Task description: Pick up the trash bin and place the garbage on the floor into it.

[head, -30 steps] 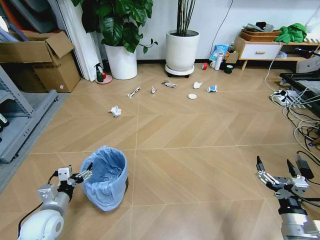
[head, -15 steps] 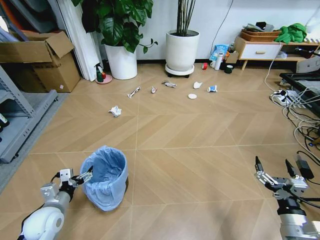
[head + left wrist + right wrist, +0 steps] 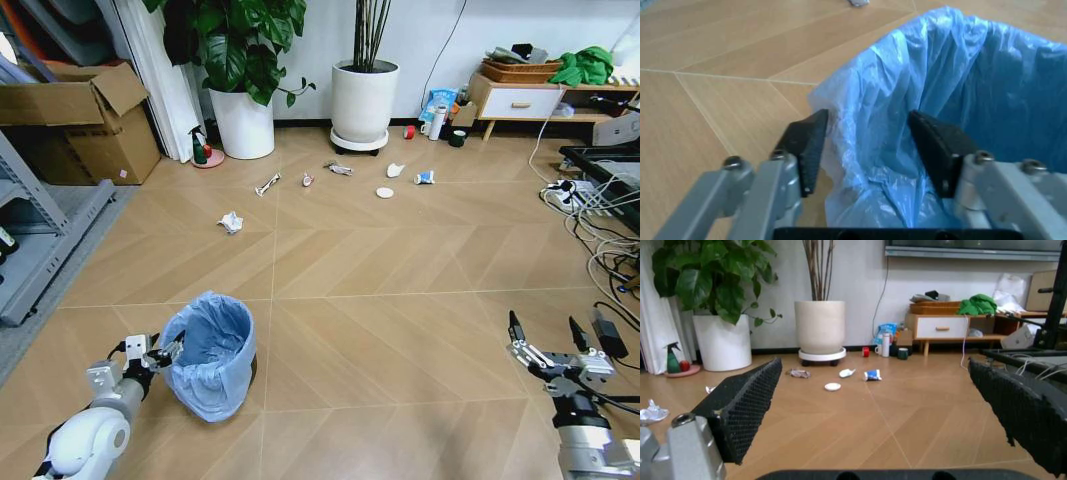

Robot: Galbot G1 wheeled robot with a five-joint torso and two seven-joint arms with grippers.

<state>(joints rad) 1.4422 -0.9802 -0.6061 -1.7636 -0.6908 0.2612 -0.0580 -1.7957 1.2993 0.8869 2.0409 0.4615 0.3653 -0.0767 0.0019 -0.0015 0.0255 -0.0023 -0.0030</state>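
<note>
The trash bin [image 3: 212, 352], lined with a crinkled light-blue bag, stands on the floor [image 3: 400, 260] at the near left. My left gripper [image 3: 160, 352] is at its left rim. In the left wrist view the left gripper [image 3: 867, 145] is open, one pad outside the bin [image 3: 960, 90] and one inside, with the bag's edge between them. The garbage lies far ahead: crumpled paper [image 3: 231, 221], a wrapper [image 3: 268, 184], a white disc [image 3: 385, 192] and a blue-and-white packet [image 3: 425, 177]. My right gripper [image 3: 545, 335] hangs open at the near right, holding nothing.
Two white plant pots [image 3: 364, 102] stand by the back wall, with a cardboard box [image 3: 85, 120] and grey shelving [image 3: 40, 230] on the left. Cables [image 3: 600, 230] trail along the right side. A low cabinet [image 3: 520, 100] sits at the back right.
My left gripper has dropped lower and moved in against the bin's rim. The right gripper has barely shifted. The bin and the garbage lie as before.
</note>
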